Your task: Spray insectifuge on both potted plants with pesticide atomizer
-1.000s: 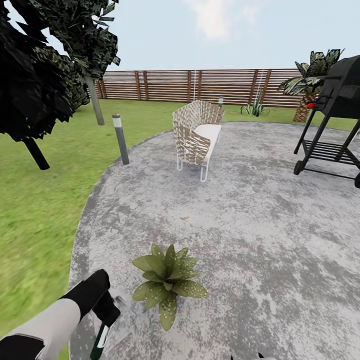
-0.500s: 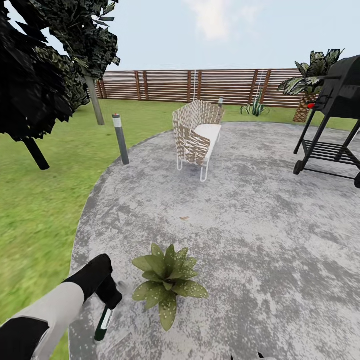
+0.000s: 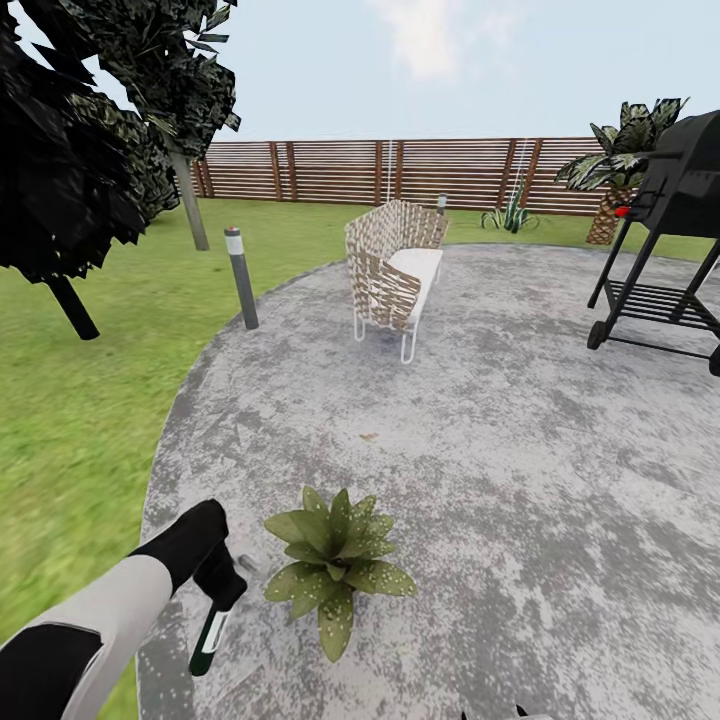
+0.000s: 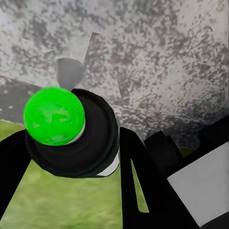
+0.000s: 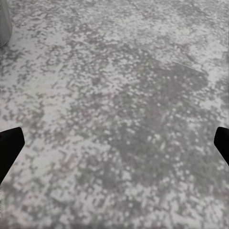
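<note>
One pesticide atomizer hangs in the left tool, low at the head view's left edge of the patio. The slim dark green bottle with its white band points down and slightly outward from the tool, its base just above the mottled grey paving, its pale spray head poking out beside the tool toward the plant. In the left wrist view the bottle is seen end-on as a round dark body with a bright green disc, the tool's black fingers pressed against its sides, so the tool is pinching the atomizer.

The left arm reaches forward from the lower left corner, white forearm leading into a black wrist that bends downward at the tool.

Just beside the atomizer stands one potted plant, a broad rosette with pale-speckled leaves, on the patio near the lawn; bottle and leaves are close but apart.

The right tool looks down on bare paving in its wrist view, its two dark fingertips at opposite edges, spread wide with nothing between them.

Farther off on the patio are a woven chair and a black grill; a grey bollard lamp stands at the lawn's edge, with a dark tree to the left, and the brown slat fence with a palm closes the garden behind.
</note>
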`<state>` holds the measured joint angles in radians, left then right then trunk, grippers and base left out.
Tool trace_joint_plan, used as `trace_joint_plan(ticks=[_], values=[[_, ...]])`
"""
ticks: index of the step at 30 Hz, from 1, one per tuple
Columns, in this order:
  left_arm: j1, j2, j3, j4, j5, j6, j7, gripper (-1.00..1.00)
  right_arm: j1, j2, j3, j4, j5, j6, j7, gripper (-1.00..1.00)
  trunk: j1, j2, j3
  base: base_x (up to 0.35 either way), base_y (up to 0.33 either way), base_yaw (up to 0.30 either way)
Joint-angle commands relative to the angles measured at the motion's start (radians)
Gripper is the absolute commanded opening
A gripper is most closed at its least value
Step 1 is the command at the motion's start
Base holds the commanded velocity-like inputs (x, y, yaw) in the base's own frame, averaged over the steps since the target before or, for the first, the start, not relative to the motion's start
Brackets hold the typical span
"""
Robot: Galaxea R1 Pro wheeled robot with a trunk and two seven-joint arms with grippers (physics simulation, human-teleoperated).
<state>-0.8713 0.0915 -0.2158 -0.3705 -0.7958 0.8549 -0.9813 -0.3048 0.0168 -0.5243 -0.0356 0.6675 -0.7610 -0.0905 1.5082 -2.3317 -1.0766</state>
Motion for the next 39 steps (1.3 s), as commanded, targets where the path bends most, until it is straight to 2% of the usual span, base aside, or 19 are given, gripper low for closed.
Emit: trace_joint_plan(ticks=[1, 4, 7, 9, 11, 12, 13, 15, 17, 19, 20, 21, 22, 23, 24, 30, 37, 39], values=[[0.0, 0.0, -0.003, -0.002, -0.009, 0.004, -0.01, -1.0, 0.0, 0.0, -0.002, 0.0, 0.011, -0.001, -0.01, 1.0, 0.0, 0.0, -0.001, 0.0, 0.0, 0.0], [-0.014, 0.001, -0.004, -0.008, -0.012, 0.012, -0.031, -1.0, 0.0, 0.0, -0.002, 0.0, 0.011, -0.001, -0.009, 1.0, 0.0, 0.0, -0.001, 0.0, 0.0, 0.0], [-0.05, -0.003, -0.018, -0.015, -0.04, 0.016, -0.11, -1.0, 0.0, 0.0, -0.002, 0.0, 0.011, -0.001, -0.009, 1.0, 0.0, 0.0, -0.001, 0.0, 0.0, 0.0], [-0.122, -0.006, -0.044, -0.016, -0.109, 0.017, -0.219, -1.0, 0.0, 0.0, -0.002, 0.0, 0.011, -0.001, -0.01, 1.0, 0.0, 0.0, -0.001, 0.0, 0.0, 0.0], [-0.179, -0.007, -0.05, -0.016, -0.17, 0.017, -0.311, -1.0, 0.0, 0.0, -0.002, 0.0, 0.011, -0.001, -0.01, 1.0, 0.0, 0.0, -0.001, 0.0, 0.0, 0.0], [-0.195, -0.007, -0.051, -0.016, -0.188, 0.017, -0.335, -1.0, 0.0, 0.0, -0.002, 0.0, 0.011, -0.001, -0.01, 1.0, 0.0, 0.0, -0.001, 0.0, 0.0, 0.0], [-0.219, -0.008, -0.052, -0.017, -0.226, 0.017, -0.369, -1.0, 0.0, 0.0, -0.002, 0.0, 0.011, -0.001, -0.009, 1.0, 0.0, 0.0, -0.001, 0.0, 0.0, 0.0], [-0.255, -0.009, -0.053, -0.024, -0.261, 0.016, -0.396, -1.0, 0.0, 0.0, -0.002, 0.0, 0.011, -0.001, -0.009, 1.0, 0.0, 0.0, -0.001, 0.0, 0.0, 0.0], [-0.287, -0.017, -0.054, -0.028, -0.274, 0.013, -0.426, -1.0, 0.0, 0.0, -0.002, 0.0, 0.011, -0.001, -0.009, 1.0, 0.0, 0.0, -0.001, 0.0, 0.0, 0.0], [-0.301, -0.048, -0.071, -0.029, -0.281, 0.007, -0.449, -1.0, 0.0, 0.0, -0.002, 0.0, 0.011, -0.001, -0.009, 1.0, 0.0, 0.0, -0.001, 0.0, 0.0, 0.0], [-0.304, -0.063, -0.101, -0.03, -0.28, 0.006, -0.455, -1.0, 0.0, 0.0, -0.001, 0.0, 0.011, -0.001, -0.008, 1.0, 0.0, 0.0, -0.001, 0.0, 0.0, 0.0], [-0.31, -0.083, -0.169, -0.031, -0.279, 0.006, -0.473, -1.0, 0.0, 0.0, -0.001, 0.0, 0.012, -0.001, -0.007, 1.0, 0.0, 0.0, -0.001, 0.0, 0.0, 0.0], [-0.313, -0.095, -0.209, -0.032, -0.279, 0.006, -0.495, -1.0, 0.0, 0.0, -0.001, 0.0, 0.013, -0.001, -0.007, 1.0, 0.0, 0.0, -0.001, 0.0, 0.0, 0.0], [-0.316, -0.111, -0.256, -0.033, -0.281, 0.005, -0.55, -1.0, 0.0, 0.0, -0.001, 0.0, 0.013, -0.001, -0.006, 1.0, 0.0, 0.0, -0.001, 0.0, 0.0, 0.0], [-0.319, -0.122, -0.283, -0.035, -0.282, 0.003, -0.589, -1.0, 0.0, 0.0, 0.0, 0.0, 0.013, -0.001, -0.006, 1.0, 0.0, 0.0, -0.001, 0.0, 0.0, 0.0], [-0.318, -0.146, -0.341, -0.068, -0.28, 0.0, -0.589, -1.0, 0.0, 0.0, 0.0, 0.0, 0.013, -0.001, -0.007, 1.0, 0.0, 0.0, -0.001, 0.0, 0.0, 0.0], [-0.31, -0.195, -0.353, -0.07, -0.278, -0.001, -0.589, -1.0, 0.0, 0.0, -0.001, 0.0, 0.012, -0.001, -0.008, 1.0, 0.0, 0.0, -0.001, 0.0, 0.0, 0.0], [-0.307, -0.198, -0.354, -0.069, -0.278, -0.001, -0.589, -1.0, 0.0, 0.0, -0.001, 0.0, 0.012, -0.001, -0.008, 1.0, 0.0, 0.0, -0.001, 0.0, 0.0, 0.0]])
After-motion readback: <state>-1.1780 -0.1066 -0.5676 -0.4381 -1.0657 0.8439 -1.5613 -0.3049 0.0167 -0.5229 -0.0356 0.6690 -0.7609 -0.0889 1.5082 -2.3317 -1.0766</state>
